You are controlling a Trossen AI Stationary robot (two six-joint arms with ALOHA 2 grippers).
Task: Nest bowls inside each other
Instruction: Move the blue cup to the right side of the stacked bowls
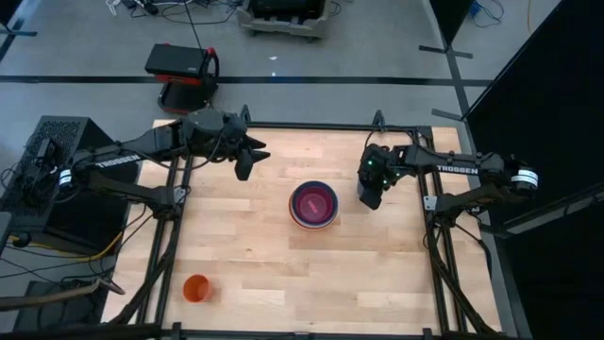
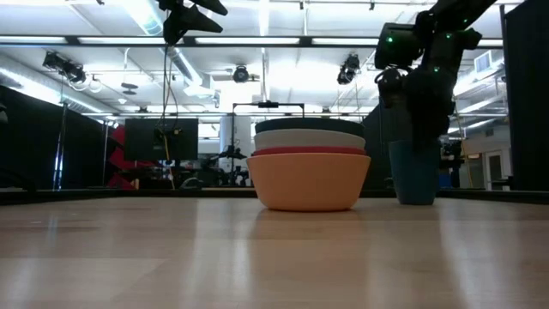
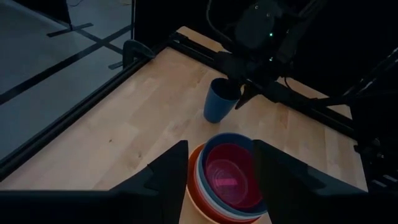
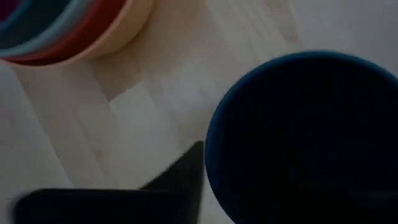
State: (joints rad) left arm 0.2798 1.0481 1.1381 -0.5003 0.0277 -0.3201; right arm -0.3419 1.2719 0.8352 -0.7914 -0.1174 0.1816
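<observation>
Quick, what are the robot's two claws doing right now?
Left gripper: open, holding nothing, up above the table.
Right gripper: at the dark-blue cup; can't tell if it grips yet.

arms: dark, jointed | marking: white TROSSEN | right wrist: green LED | cables: blk

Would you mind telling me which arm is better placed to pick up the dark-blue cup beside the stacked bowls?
The right arm. Its gripper is directly over the dark-blue cup, beside the bowl stack. The left gripper hovers farther away.
</observation>
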